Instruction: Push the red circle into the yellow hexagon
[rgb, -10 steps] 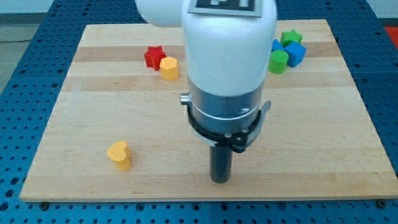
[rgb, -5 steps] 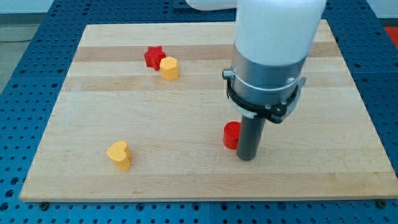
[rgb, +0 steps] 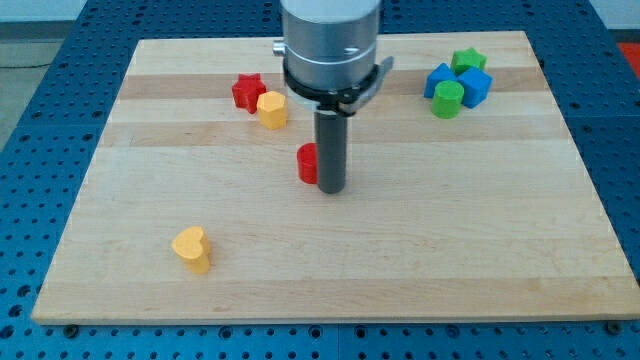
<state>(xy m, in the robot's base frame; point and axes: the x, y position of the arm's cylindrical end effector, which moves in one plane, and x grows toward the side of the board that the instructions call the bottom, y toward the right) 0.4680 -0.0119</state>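
Observation:
The red circle (rgb: 307, 163) lies near the middle of the wooden board, partly hidden by my rod. My tip (rgb: 331, 188) touches its right side. The yellow hexagon (rgb: 271, 109) sits up and to the left of the red circle, a short gap away, touching a red star (rgb: 246, 92) on its left.
A yellow heart-shaped block (rgb: 191, 248) lies near the view's bottom left. A cluster at the view's top right holds a green cylinder (rgb: 448, 99), a blue cube (rgb: 474, 86), another blue block (rgb: 437, 77) and a green star (rgb: 467, 61). The board (rgb: 480, 250) ends at blue perforated table.
My tip has moved up and to the left, pushing the red circle with it toward the yellow hexagon. The other blocks have stayed put.

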